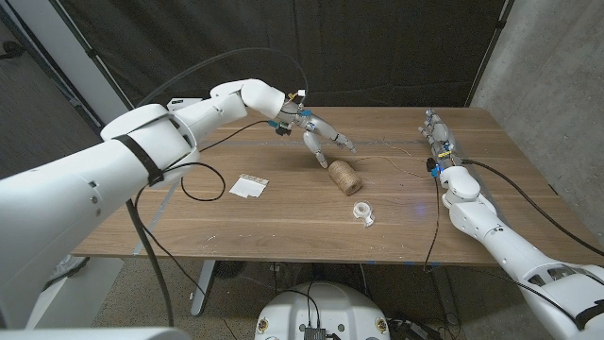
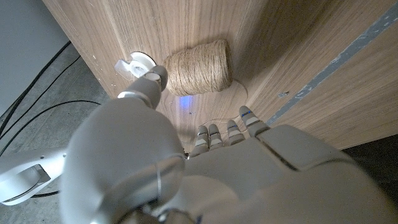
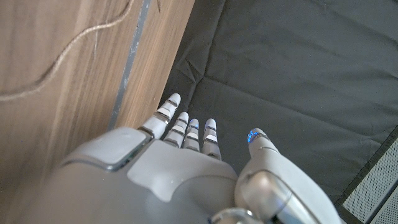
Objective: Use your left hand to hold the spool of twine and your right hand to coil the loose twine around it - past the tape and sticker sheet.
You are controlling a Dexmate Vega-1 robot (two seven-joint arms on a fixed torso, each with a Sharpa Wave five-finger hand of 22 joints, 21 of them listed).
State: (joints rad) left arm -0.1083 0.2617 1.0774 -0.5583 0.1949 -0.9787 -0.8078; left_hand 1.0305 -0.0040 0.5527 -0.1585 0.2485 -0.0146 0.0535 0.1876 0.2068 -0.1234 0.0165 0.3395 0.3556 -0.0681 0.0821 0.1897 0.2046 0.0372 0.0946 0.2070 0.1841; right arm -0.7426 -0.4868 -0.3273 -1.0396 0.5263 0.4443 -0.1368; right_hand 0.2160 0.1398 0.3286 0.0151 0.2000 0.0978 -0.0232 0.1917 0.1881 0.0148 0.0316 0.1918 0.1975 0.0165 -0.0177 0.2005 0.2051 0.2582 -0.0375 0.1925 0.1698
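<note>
The spool lies on its side mid-table, long axis running far-left to near-right, just near-right of the left hand, which hovers over it, fingers spread, holding nothing. The right hand waits well apart at the far right, fingers straight, empty; loose twine trails between.

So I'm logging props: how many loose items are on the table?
3: the spool of twine mid-table with its loose twine trailing right, the tape in front, the sticker sheet left.
</note>
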